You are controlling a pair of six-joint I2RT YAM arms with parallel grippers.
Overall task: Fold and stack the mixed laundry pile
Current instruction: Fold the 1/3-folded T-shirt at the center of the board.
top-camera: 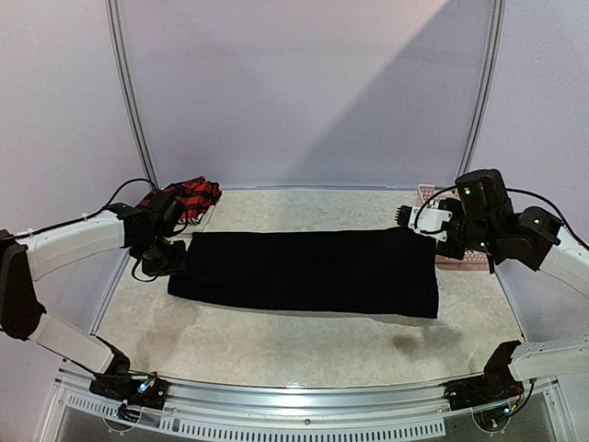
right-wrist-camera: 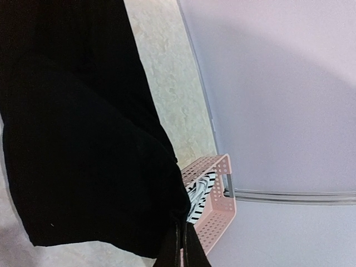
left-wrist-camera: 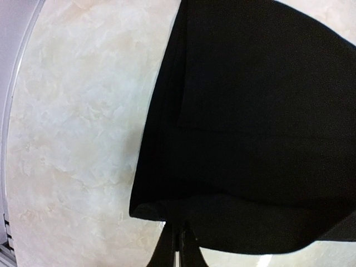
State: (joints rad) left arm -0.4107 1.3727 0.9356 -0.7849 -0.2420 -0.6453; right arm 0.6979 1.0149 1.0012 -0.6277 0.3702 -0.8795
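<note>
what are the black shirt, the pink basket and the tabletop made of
Black shirt: soft matte cloth, likely knit cotton; it drapes and creases. Pink basket: rigid plastic, with moulded round holes. Tabletop: pale mottled, stone-look surface; real material unclear.

soft, even light — mild blur

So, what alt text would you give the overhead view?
A folded black T-shirt is held stretched across a pale table, the robot's left gripper shut on its left end, the right gripper on its right. A red-and-black plaid piece lies back left; a pink basket sits back right.
</note>
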